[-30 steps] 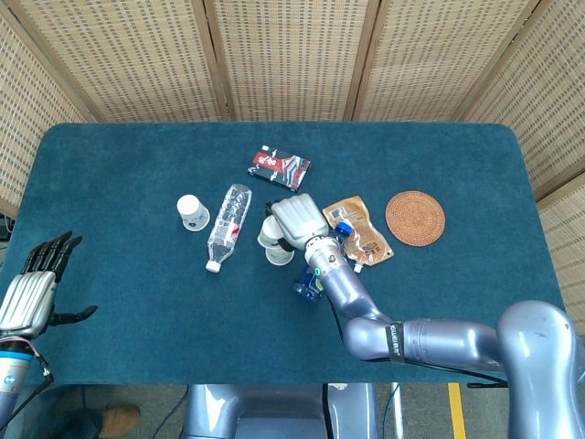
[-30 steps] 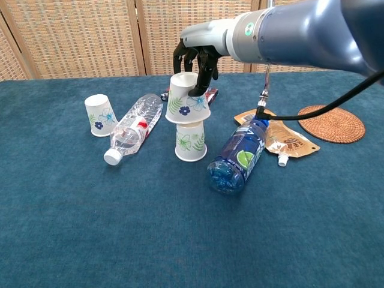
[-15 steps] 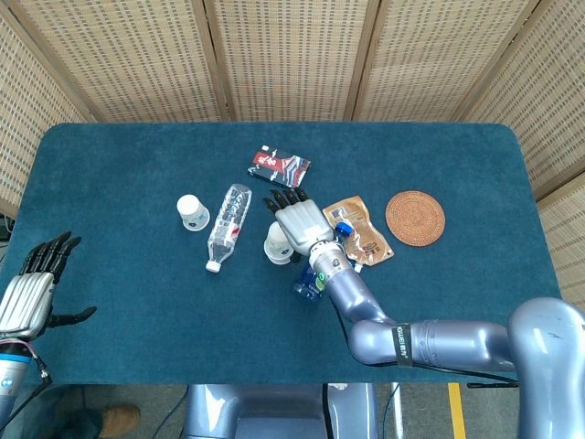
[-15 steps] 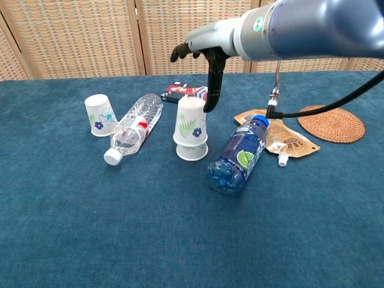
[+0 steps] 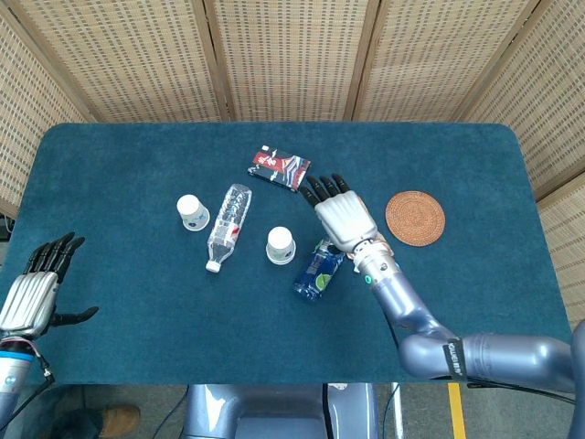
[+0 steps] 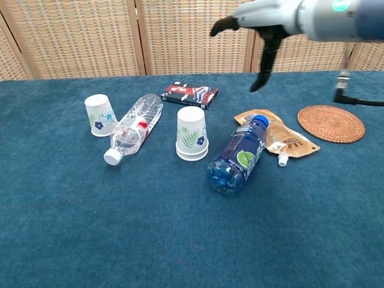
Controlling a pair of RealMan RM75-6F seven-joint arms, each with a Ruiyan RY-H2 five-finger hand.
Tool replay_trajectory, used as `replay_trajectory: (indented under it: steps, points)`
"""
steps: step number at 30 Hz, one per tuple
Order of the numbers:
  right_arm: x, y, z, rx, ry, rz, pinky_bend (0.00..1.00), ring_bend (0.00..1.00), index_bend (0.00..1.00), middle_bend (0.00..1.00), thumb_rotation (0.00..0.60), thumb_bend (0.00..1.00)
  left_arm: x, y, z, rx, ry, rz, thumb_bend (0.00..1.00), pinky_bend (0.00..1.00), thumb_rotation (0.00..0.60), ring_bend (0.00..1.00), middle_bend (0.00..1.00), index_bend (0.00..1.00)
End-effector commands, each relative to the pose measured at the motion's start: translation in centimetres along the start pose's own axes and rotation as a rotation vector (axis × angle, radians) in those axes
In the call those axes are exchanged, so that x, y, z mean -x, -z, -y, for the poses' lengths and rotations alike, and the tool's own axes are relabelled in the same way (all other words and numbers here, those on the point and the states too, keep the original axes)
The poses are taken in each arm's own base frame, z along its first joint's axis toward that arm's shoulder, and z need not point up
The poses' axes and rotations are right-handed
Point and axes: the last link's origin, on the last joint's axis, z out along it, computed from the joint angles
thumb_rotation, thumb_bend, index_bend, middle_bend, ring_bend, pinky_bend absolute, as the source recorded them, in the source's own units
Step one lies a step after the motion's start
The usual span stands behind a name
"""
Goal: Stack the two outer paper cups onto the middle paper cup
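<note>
two paper cups sit nested mouth-down as one stack [image 6: 192,135] mid-surface — one outer cup looks placed. the remaining paper cup [image 6: 98,114] stands inverted well to the left, beyond the clear water bottle [image 6: 133,127] lying on its side. right hand [image 5: 342,212] hovers above the blue bottle [image 6: 238,157], fingers spread, holding nothing — clear of the stack. left hand [image 5: 33,291] waits at the near left edge of the surface [image 5: 128,302], fingers apart and empty; it appears better placed for the last cup.
</note>
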Motion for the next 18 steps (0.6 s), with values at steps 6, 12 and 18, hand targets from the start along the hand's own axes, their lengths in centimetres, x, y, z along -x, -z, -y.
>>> replay_trajectory:
  steps: [6, 12, 18]
  points:
    - [5.1, 10.0, -12.7, -0.047, 0.078, -0.163, 0.00, 0.00, 0.00, 0.00, 0.600, 0.00, 0.5, -0.8, -0.5, 0.003, -0.019, 0.000, 0.03, 0.00, 0.600, 0.00, 0.00, 0.00]
    - [7.8, 15.7, -17.2, 0.031, 0.080, -0.175, 0.00, 0.00, 0.00, 0.00, 0.600, 0.00, 0.1, -2.5, -1.6, 0.062, -0.080, -0.036, 0.03, 0.00, 0.600, 0.00, 0.00, 0.00]
    - [9.9, 21.6, -16.9, 0.198, -0.052, -0.164, 0.00, 0.00, 0.00, 0.00, 0.600, 0.00, -2.0, -8.6, -4.3, 0.194, -0.223, -0.079, 0.03, 0.00, 0.600, 0.00, 0.00, 0.00]
